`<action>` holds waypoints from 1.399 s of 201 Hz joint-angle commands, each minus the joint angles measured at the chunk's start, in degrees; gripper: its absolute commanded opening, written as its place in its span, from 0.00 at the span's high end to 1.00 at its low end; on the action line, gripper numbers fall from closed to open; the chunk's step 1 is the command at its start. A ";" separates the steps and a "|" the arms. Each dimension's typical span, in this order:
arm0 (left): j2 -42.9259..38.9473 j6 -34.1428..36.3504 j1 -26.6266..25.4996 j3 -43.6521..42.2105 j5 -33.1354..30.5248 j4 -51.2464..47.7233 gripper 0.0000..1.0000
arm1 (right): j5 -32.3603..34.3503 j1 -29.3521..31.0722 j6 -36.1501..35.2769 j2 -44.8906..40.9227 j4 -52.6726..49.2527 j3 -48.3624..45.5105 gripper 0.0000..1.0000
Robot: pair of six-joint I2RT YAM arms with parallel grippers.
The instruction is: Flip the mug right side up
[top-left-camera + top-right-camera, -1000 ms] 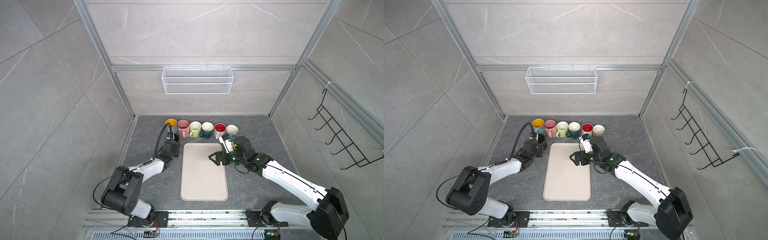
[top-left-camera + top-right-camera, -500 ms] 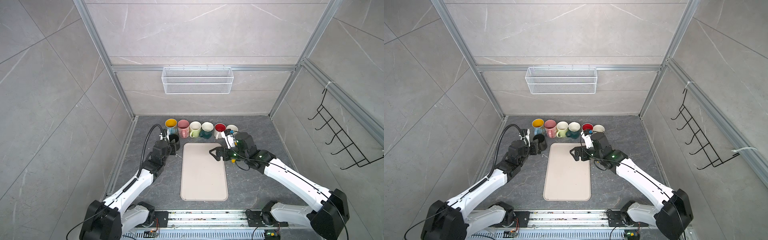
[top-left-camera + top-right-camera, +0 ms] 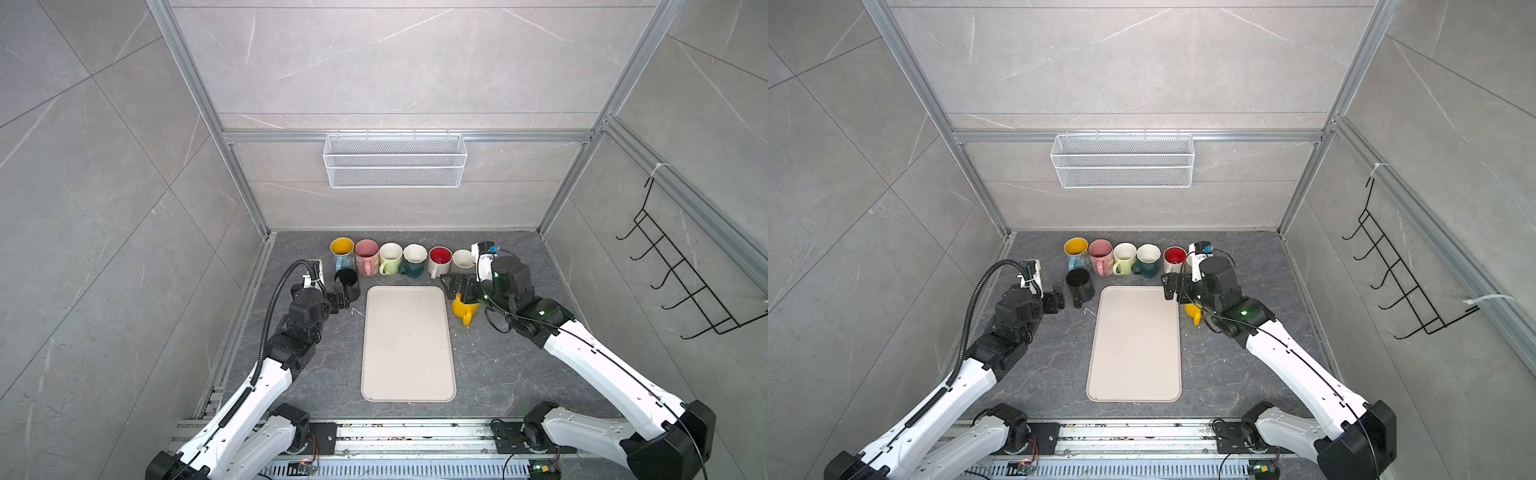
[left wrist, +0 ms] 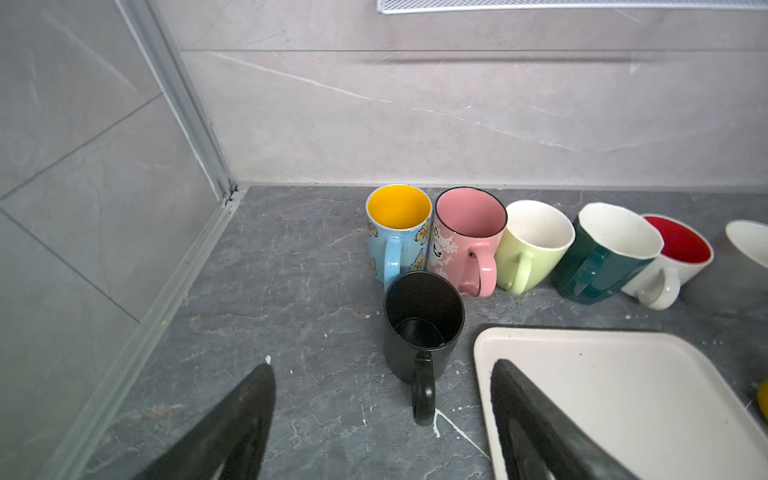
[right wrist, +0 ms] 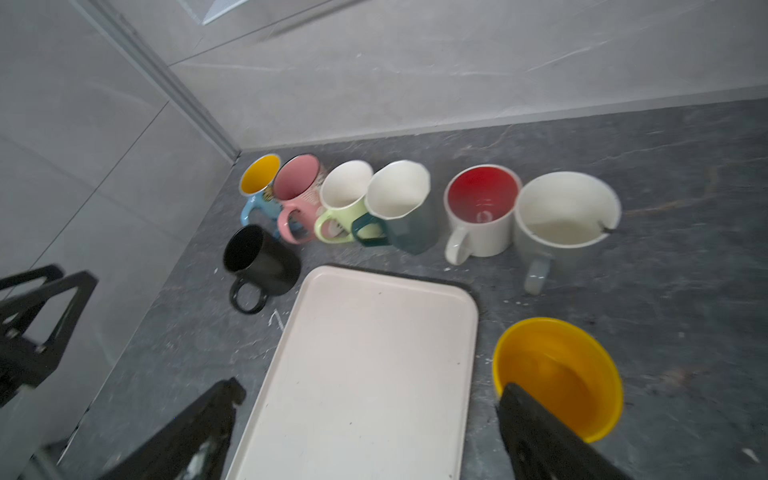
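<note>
Left wrist view has the black mug [image 4: 422, 328] standing mouth up on the grey surface [image 4: 291, 291], so judged from here the turning looks done. It sits just off the tray's [image 4: 623, 395] far corner, and right in front of the blue mug [image 4: 395, 249] that ends the mug row [image 4: 536, 245]. I cannot tell whether the black mug and the blue one touch. Its handle [image 4: 423, 399] points back at the left fingers [image 4: 241, 424], which are spread wide with nothing between them and stand short of the mug.

The mug looks like glazed ceramic: stiff, fairly heavy for its size, smooth enough to slip, and likely to chip if knocked against its neighbours. The best hold would be across the wall at the rim, one finger inside and one outside. The handle is a narrower, twist-prone second choice.

Across the tray a yellow mug [image 5: 557, 365] also stands mouth up, apart from the row. The right fingers [image 5: 540, 440] gape just as wide and grasp nothing. One overlaps that mug's near rim in the wrist view, and I cannot tell whether it touches. No mug in either top view is upside down.
</note>
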 commanded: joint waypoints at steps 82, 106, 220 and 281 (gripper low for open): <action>7.27 9.13 1.78 -12.89 -13.70 18.94 0.00 | 22.07 -10.78 -8.60 -3.87 21.72 -20.12 0.01; 9.04 7.18 5.44 -16.64 -10.74 24.78 0.00 | 23.81 -11.66 -11.94 -1.98 27.97 -24.01 0.01; 20.25 6.43 16.10 -21.09 6.25 40.59 0.00 | 25.38 -14.10 -24.09 12.50 57.76 -37.84 0.01; 23.58 8.32 19.13 -24.25 9.14 51.43 0.00 | 23.54 -15.15 -24.88 18.07 67.87 -39.98 0.01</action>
